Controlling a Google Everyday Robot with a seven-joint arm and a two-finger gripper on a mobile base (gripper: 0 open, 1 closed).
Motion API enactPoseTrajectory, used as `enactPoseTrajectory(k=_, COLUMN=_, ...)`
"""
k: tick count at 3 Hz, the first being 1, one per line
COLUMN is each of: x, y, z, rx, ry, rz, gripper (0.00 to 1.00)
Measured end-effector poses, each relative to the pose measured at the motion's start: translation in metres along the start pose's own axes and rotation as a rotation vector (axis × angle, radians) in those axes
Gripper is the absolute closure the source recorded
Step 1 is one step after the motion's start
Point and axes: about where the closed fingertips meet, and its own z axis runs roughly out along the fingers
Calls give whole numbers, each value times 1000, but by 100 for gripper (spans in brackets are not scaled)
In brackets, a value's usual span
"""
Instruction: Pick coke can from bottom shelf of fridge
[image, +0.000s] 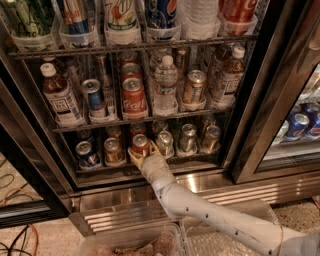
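Observation:
The coke can (140, 143), red with a silver top, stands third from the left on the bottom shelf (197, 155) of the fridge (252, 95). A gold-brown can (113, 149) stands to its left and a silver can (164, 142) to its right. My gripper (142, 152) is at the front of this shelf, at the foot of the coke can. It is partly open, with one yellowish finger on each side of the can's lower part. My white arm (200, 210) reaches up to it from the lower right.
A blue can (86, 153) stands at the shelf's left end, another silver can and a gold one at its right. The middle rack (145, 120) above holds bottles and cans. The ribbed steel base (110, 202) lies below. A second cooler (300, 125) is at the right.

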Motion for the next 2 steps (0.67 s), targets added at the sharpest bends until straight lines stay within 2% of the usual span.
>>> enactPoseTrajectory(k=1, x=-1, y=7, z=0, rx=-19, ry=8, rz=-1, gripper=97)
enactPoseTrajectory(k=2, x=-16, y=17, z=-3, rx=-44, ry=3, rz=-32, gripper=100)
